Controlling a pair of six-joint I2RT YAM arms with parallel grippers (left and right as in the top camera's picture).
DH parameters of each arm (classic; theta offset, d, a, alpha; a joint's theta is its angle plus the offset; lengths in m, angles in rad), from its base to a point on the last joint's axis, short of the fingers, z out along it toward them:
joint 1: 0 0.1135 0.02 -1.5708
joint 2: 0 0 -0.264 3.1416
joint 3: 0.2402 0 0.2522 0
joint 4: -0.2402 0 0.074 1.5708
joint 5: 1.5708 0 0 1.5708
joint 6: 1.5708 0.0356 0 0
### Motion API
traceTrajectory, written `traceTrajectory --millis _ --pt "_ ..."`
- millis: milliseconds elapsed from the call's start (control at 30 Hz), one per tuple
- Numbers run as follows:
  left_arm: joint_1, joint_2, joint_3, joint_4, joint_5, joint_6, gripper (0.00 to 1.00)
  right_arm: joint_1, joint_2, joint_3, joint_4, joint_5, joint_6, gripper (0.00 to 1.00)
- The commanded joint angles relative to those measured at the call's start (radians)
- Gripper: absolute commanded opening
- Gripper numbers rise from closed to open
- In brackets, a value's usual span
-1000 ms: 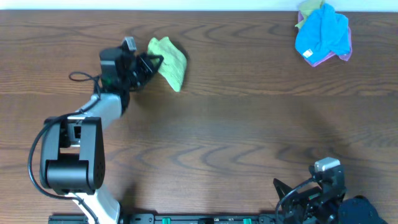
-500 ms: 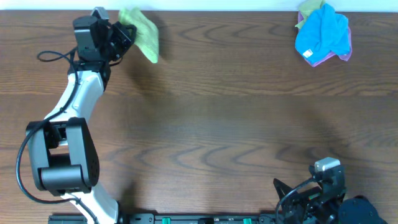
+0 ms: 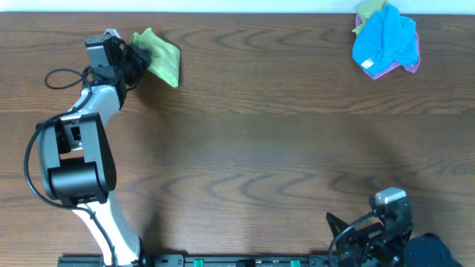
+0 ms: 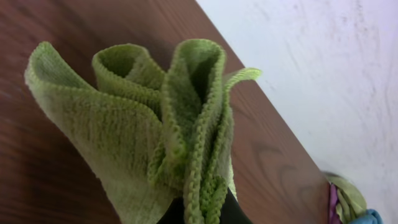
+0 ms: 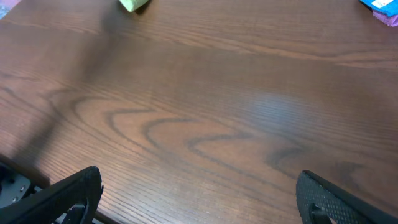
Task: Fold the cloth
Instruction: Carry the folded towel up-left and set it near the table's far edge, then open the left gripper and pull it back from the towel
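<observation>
The green cloth is bunching up in loose upright folds at the far-left corner of the table. The left gripper is clamping down on its edge. The right gripper is sitting way off by the near edge, fingers spread wide, holding nothing. A blue cloth pile is lying far right.

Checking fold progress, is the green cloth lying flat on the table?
No, the green cloth is bunched in upright folds, pinched by the left gripper.
</observation>
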Motion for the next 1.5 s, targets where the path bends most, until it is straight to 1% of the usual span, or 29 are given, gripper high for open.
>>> traceTrajectory --millis 0,267,467,500,533,600,633,667,700,733,833,867,900,933,1067,1300,1467 --pt "0.039 0.024 0.023 0.008 0.031 0.018 0.06 -0.005 -0.001 -0.004 0.000 0.010 0.011 0.99" --pt "0.109 0.042 0.023 -0.051 0.064 0.019 0.06 -0.005 -0.001 -0.004 0.000 0.010 0.011 0.99" --pt "0.125 0.042 0.023 -0.098 0.087 0.033 0.06 -0.005 -0.001 -0.004 0.000 0.010 0.011 0.99" --pt "0.124 0.042 0.023 -0.109 0.087 0.033 0.08 -0.005 -0.001 -0.004 0.000 0.010 0.012 0.99" --pt "0.124 0.042 0.023 -0.120 0.087 0.034 0.11 -0.005 -0.001 -0.004 0.000 0.010 0.011 0.99" --pt "0.124 0.042 0.023 -0.147 0.087 0.034 0.22 -0.005 -0.001 -0.004 0.000 0.010 0.012 0.99" --pt "0.124 0.042 0.023 -0.159 0.087 0.040 0.35 -0.005 -0.001 -0.004 0.000 0.010 0.011 0.99" --pt "0.124 0.042 0.023 -0.170 0.087 0.040 0.45 -0.005 -0.001 -0.004 0.000 0.010 0.011 0.99" --pt "0.124 0.042 0.023 -0.178 0.088 0.040 0.59 -0.005 -0.001 -0.004 0.000 0.010 0.012 0.99" --pt "0.125 0.042 0.023 -0.188 0.091 0.040 0.67 -0.005 -0.001 -0.004 0.000 0.010 0.011 0.99" --pt "0.126 0.040 0.023 -0.200 0.123 0.071 0.79 -0.005 -0.001 -0.004 0.000 0.010 0.011 0.99" --pt "0.126 0.035 0.023 -0.213 0.140 0.085 0.91 -0.005 -0.001 -0.004 0.000 0.010 0.011 0.99" --pt "0.126 0.030 0.023 -0.232 0.137 0.086 0.98 -0.005 -0.001 -0.004 0.000 0.010 0.011 0.99" --pt "0.127 0.021 0.023 -0.254 0.138 0.092 0.95 -0.005 -0.001 -0.004 0.000 0.010 0.011 0.99" --pt "0.132 -0.048 0.023 -0.334 0.131 0.151 0.95 -0.005 -0.001 -0.004 0.000 0.010 0.012 0.99" --pt "0.132 -0.277 0.023 -0.482 0.040 0.252 0.95 -0.005 -0.001 -0.004 0.000 0.010 0.011 0.99" --pt "0.132 -0.429 0.023 -0.619 0.062 0.334 0.95 -0.005 -0.001 -0.004 0.000 0.010 0.011 0.99"
